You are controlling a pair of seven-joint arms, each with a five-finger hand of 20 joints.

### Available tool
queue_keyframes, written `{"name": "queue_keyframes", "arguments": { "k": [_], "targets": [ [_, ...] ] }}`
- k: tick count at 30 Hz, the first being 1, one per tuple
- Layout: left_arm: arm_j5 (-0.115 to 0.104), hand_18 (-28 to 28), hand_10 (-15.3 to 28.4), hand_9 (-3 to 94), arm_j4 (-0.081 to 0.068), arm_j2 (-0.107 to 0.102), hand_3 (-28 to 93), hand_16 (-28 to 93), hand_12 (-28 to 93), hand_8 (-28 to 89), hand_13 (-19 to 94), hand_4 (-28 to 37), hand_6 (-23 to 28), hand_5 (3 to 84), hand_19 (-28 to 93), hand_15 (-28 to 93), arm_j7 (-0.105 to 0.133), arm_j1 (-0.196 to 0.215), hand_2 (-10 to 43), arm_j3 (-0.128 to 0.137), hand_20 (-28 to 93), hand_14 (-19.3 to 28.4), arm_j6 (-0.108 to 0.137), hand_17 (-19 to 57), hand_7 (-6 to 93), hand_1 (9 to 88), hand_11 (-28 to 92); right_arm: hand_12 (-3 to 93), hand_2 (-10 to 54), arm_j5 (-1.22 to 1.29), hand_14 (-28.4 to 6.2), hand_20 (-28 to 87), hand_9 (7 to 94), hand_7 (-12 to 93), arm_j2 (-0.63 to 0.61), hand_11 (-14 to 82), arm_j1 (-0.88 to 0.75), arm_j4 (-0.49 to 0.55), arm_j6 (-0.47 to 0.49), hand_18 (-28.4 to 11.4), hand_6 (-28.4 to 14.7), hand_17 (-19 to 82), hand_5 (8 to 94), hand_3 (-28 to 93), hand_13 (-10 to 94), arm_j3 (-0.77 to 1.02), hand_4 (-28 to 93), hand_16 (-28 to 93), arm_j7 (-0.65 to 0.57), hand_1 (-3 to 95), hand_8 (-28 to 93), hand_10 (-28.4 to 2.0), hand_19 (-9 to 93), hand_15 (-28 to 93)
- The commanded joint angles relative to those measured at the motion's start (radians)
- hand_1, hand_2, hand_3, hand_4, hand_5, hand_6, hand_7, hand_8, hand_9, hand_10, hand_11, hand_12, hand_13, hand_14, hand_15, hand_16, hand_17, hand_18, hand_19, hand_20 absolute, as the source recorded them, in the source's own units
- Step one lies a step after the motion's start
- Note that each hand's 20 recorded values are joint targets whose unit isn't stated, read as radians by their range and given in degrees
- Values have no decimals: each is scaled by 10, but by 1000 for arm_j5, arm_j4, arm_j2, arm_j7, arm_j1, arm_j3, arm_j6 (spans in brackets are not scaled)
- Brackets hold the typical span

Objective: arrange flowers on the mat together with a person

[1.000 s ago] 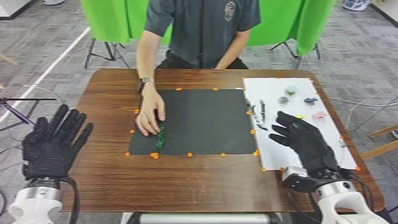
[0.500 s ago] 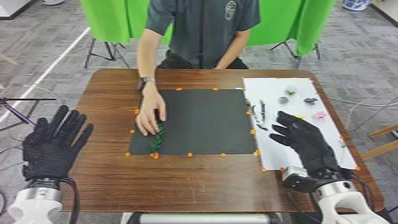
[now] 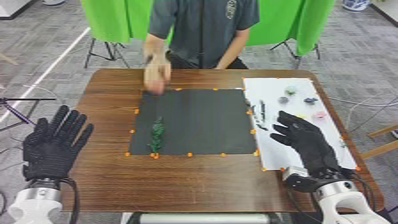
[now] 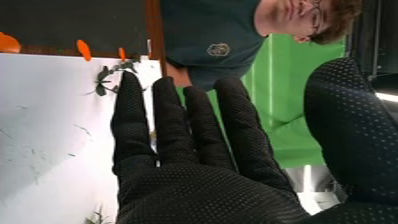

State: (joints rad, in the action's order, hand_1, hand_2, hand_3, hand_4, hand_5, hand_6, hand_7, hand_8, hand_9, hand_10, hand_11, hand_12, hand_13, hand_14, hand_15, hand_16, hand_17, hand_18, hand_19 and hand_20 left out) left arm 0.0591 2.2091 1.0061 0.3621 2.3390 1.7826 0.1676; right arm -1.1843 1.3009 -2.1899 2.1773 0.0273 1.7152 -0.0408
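Your right hand (image 3: 306, 145), fingers extended, has the dark sprigs (image 3: 262, 111) at eleven o'clock, their length seemingly running twelve to six.

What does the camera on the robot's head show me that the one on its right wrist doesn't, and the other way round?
Head view: the left hand, open beside the table; the green leafy sprig lying on the mat; a person's hand near the mat's far edge; and a pink bloom on the white sheet.

Right wrist view: a bright strip of light beyond the thumb.

Both: the open right hand, part of the mat at least, the white sheet, orange markers and the green backdrop.
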Motion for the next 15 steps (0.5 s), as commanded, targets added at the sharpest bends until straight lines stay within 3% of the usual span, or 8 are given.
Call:
{"name": "queue_keyframes", "arguments": {
  "k": [1,10,15],
  "targets": [
    [1,116,127,392,0,7,708,-47,72,-89,279,-283,71,443,252,137,-6,15,129,-1,128,100,2,-13,70,323,122,89,0,-7,-131,118,329,137,-10,94,-7,9,-16,-172,-72,131,413,829,307,5,-240,84,13,267,-133,-149,432,182],
    [3,116,127,391,-3,1,707,-46,73,-89,279,-283,71,442,252,136,-8,9,129,1,128,100,-2,-13,69,324,121,90,-3,-362,-138,113,324,142,-86,95,-2,5,-111,-164,-72,124,413,830,275,133,-240,85,105,270,-134,-163,424,179],
    [3,116,127,391,-5,-1,708,-45,73,-88,278,-283,71,442,253,137,-9,4,128,-3,128,101,-4,-13,69,323,120,95,-13,-692,-149,112,317,141,-168,91,-3,14,-195,-172,-74,92,408,824,247,168,-239,88,-46,269,-133,-177,450,177]
  ]
}}
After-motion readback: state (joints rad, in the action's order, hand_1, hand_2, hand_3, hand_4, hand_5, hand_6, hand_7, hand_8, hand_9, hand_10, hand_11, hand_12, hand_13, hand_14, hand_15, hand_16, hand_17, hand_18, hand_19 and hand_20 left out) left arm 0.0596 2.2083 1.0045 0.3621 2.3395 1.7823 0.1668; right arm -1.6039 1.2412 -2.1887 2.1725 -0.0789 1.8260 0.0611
